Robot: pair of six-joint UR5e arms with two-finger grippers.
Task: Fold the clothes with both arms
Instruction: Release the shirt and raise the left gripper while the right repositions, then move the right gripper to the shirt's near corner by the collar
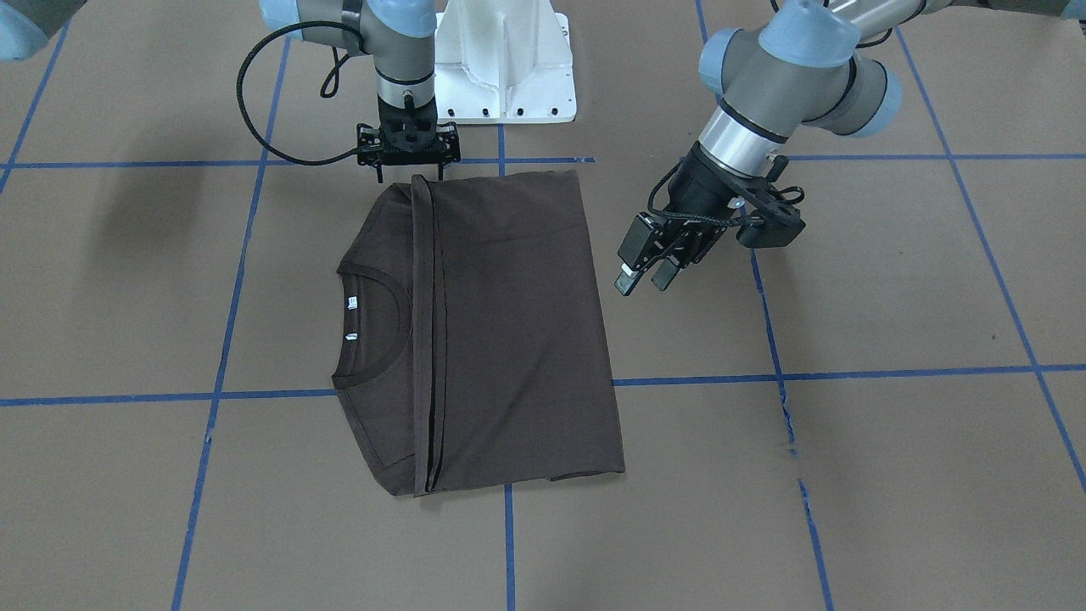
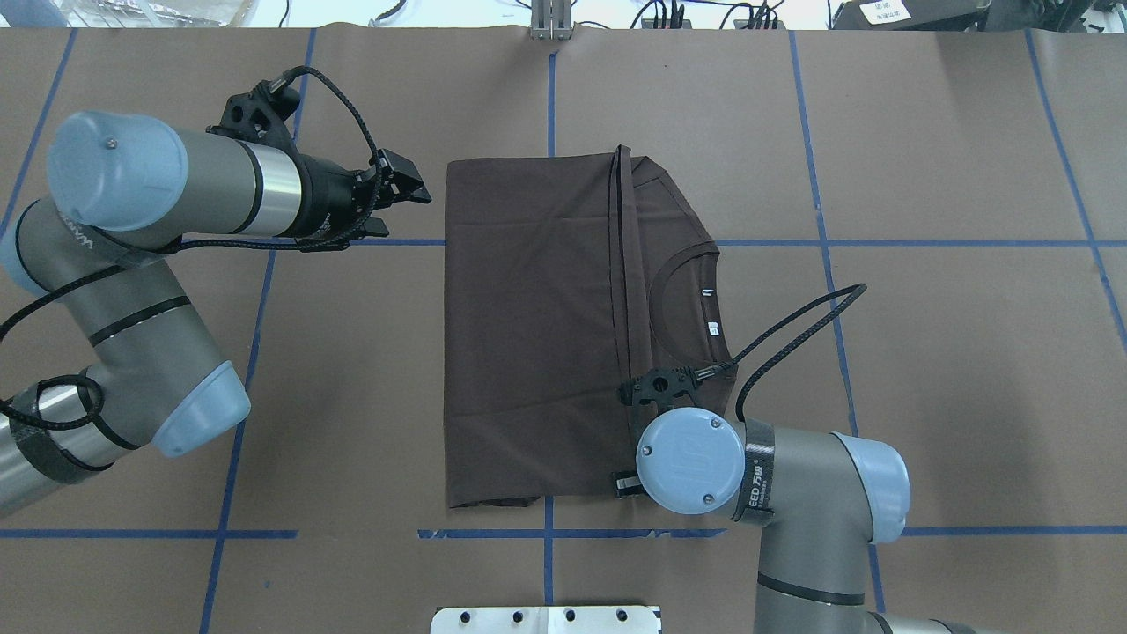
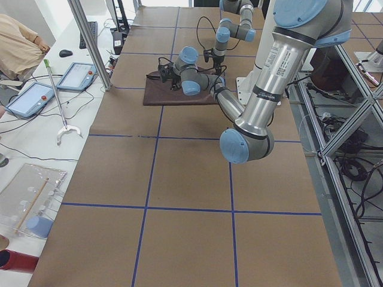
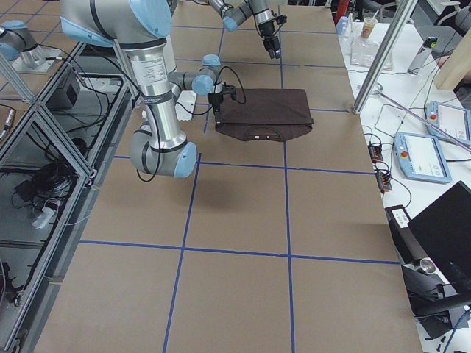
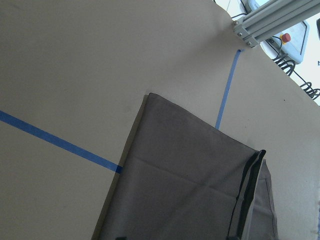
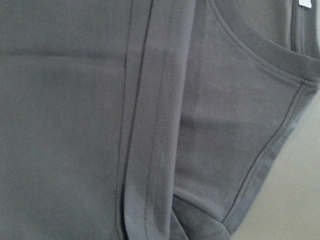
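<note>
The dark brown T-shirt (image 1: 509,322) (image 2: 528,335) lies flat on the brown table, folded over so its hem runs as a strip beside the round collar (image 1: 373,327) with white labels. My right gripper (image 1: 409,176) points straight down at the shirt's corner nearest the robot base. It is open, and its thin fingers straddle the hem end there. In the overhead view its fingertips are hidden under the wrist. My left gripper (image 1: 645,278) (image 2: 396,207) hangs open just off the shirt's folded edge, holding nothing. The right wrist view shows the shirt (image 6: 75,125) close up.
The white pedestal base (image 1: 505,59) stands just behind the shirt. Blue tape lines (image 1: 891,372) grid the table. Beyond the far edge are an aluminium post (image 3: 90,42), tablets (image 3: 78,75) and a seated person (image 3: 18,42).
</note>
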